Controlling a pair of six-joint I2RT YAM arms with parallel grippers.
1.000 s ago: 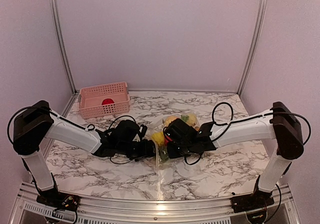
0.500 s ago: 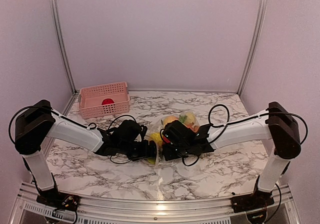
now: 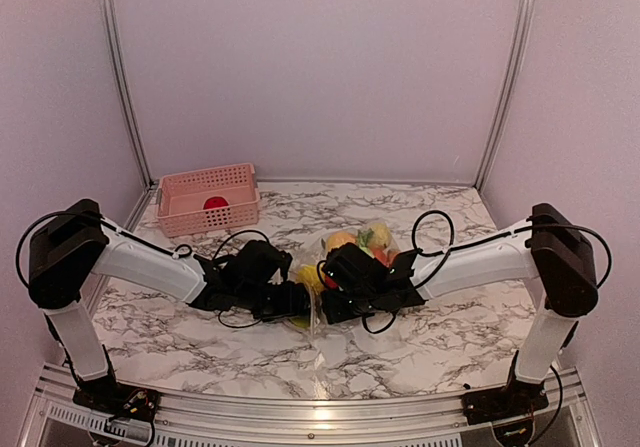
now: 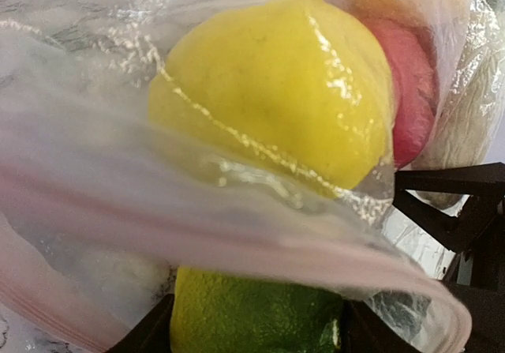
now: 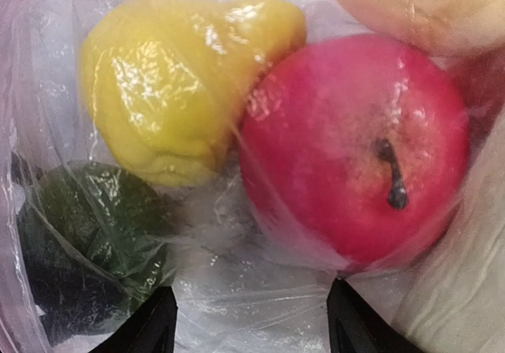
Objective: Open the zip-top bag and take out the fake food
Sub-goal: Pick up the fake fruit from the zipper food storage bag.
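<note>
Here, the zip-top bag [image 4: 95, 171] lies bunched on the marble tabletop [image 3: 450, 337], directly ahead of both sets of fingers. The left fingers [image 4: 150, 339] stand apart with a green fruit [image 4: 252, 317] filling the gap; whether they clamp it cannot be told. The right fingers [image 5: 359, 329] are released, with only film between them. The step in hand is judged to be taking the green fruit out of the already open bag with the left fingers. Count: one bag; more than four pieces of fake food [image 3: 365, 239] seen through it, among them yellow pear [image 5: 181, 84], red apple [image 5: 355, 148], the green fruit and a pale orange piece [image 5: 402, 5]; one pink basket [image 3: 180, 217], well apart from the left fingers, holding one red piece [image 3: 214, 204].
</note>
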